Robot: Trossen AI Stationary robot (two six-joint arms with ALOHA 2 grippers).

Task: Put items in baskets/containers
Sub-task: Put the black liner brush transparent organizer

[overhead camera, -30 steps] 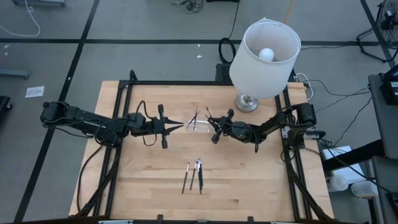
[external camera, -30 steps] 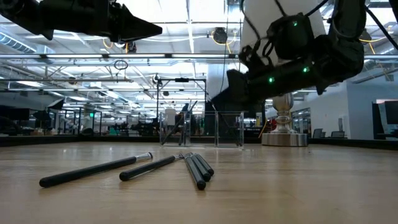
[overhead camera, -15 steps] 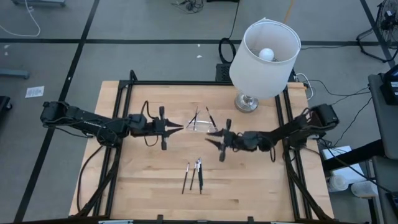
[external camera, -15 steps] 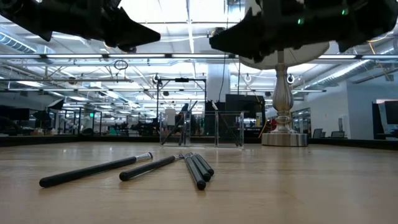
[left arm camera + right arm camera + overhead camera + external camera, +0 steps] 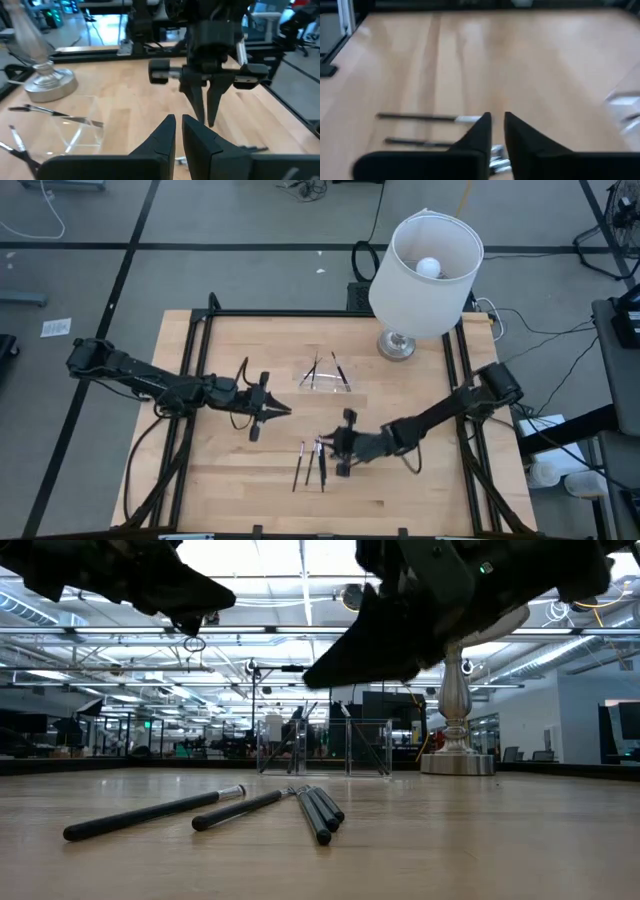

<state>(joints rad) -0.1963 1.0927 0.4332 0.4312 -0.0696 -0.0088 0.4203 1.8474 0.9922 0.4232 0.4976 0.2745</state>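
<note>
Several thin dark sticks with pale ends lie loose on the wooden table near its front middle, also seen in the low view. More sticks lean inside the clear plastic tray, which stands at the table's middle back. My right gripper hovers shut just above the far ends of the loose sticks, clear of them in the low view. My left gripper hangs shut and empty in the air left of them, pointing toward the right gripper.
A lamp with a white shade stands on a silver foot at the back right, close to the tray. Black frame rails run along the table's left and right sides. Bare wood lies at the near left and near right.
My right gripper has swung from beside the tray toward the table's near edge and now hangs over the loose sticks. My left gripper has drifted a little toward the near edge and rolled. The sticks and the tray have stayed in place.
</note>
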